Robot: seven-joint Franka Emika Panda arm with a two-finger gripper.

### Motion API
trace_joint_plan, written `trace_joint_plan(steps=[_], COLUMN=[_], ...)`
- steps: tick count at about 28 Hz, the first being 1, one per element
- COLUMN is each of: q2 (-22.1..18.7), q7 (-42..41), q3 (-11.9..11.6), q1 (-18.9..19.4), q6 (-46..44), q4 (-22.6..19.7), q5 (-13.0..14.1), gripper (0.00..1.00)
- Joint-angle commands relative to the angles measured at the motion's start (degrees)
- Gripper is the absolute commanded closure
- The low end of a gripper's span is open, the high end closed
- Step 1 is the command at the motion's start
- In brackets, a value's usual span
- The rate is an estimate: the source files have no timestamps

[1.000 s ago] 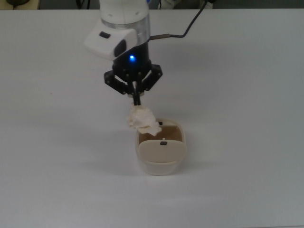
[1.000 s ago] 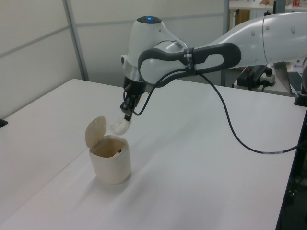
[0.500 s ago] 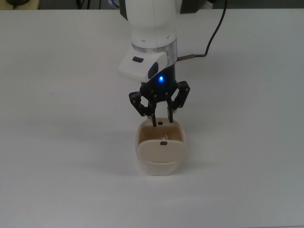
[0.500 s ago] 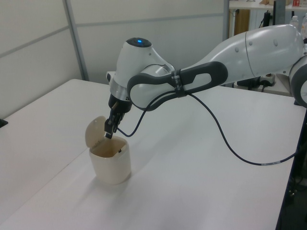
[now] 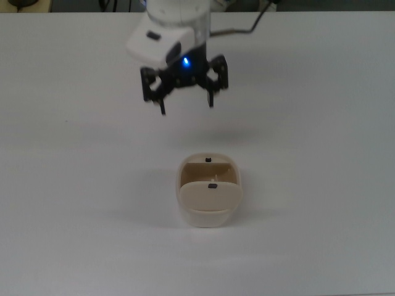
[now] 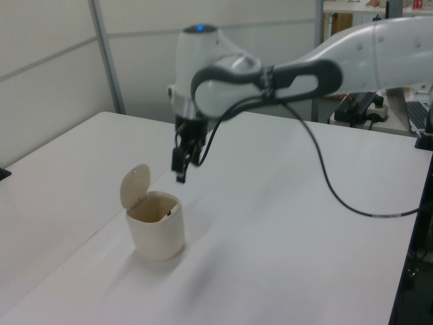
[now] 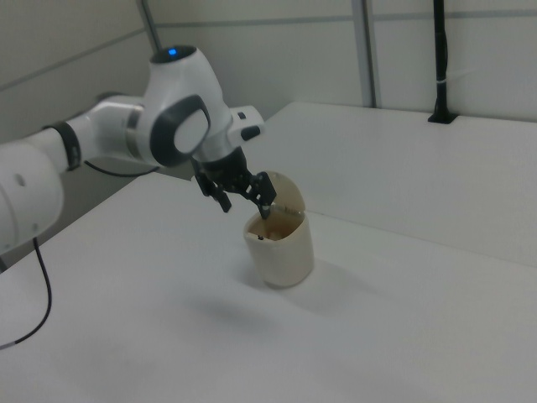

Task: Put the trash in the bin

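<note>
White tabletop (image 5: 321,111) carrying bin (image 5: 209,214), lid up. Hand (image 5: 186,106) hovering apart, fingers wide, holding nothing. Trash partly showing in bin; task likely finishing.

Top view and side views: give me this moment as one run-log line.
gripper: open, empty, raised off bin | bin: upright, lid open | trash: partly visible in bin | table: otherwise bare
</note>
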Motion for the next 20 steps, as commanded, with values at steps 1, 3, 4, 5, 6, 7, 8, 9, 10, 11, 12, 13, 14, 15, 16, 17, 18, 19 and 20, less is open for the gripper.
trace_joint_plan(steps=[1,3,4,5,6,7,8,9,10,11,12,13,14,15,16,17,18,19,20], q2=[-6.61,-8.37,-8.9,-9.34,-9.69,-10.13,-10.83,-11.01,-11.19,-11.28,-11.28,-11.54,-11.54,-11.54,-11.63,-11.63,-11.63,-11.72,-11.8], q7=[1.84,4.55,5.87,7.19,8.51,9.91,10.88,10.98,10.98,10.98,11.15,11.24,11.42,11.42,11.42,11.42,11.42,11.07,10.89], q3=[-0.36,-0.36,-0.36,-0.36,-0.36,-0.36,-0.36,-0.36,-0.36,-0.36,-0.27,-0.18,-0.18,-0.09,-0.09,-0.01,0.0,-0.18,-0.27], q1=[-2.08,-3.4,-3.84,-4.19,-4.46,-4.72,-4.81,-4.81,-4.81,-4.81,-4.81,-4.81,-4.81,-4.72,-4.72,-4.72,-4.72,-4.2,-4.02], q6=[-8.45,-12.23,-13.11,-13.82,-14.35,-14.87,-15.84,-16.19,-16.63,-16.98,-17.25,-17.34,-17.34,-17.34,-17.43,-17.43,-17.43,-17.43,-17.43], q4=[-1.38,-1.38,-1.29,-1.38,-1.38,-1.38,-1.38,-1.47,-1.55,-1.56,-1.56,-1.73,-1.82,-1.91,-1.91,-1.99,-2.17,-2.69,-2.87], q5=[0.06,-0.02,-0.02,-0.11,-0.29,-0.72,-1.77,-2.39,-2.83,-3.27,-3.62,-4.24,-4.33,-4.42,-4.42,-4.42,-4.42,-4.33,-4.33], gripper=[0.0,0.0,0.0,0.0,0.0,0.0,0.0,0.0,0.0,0.0,0.0,0.0,0.0,0.0,0.0,0.0,0.0,0.0,0.0])
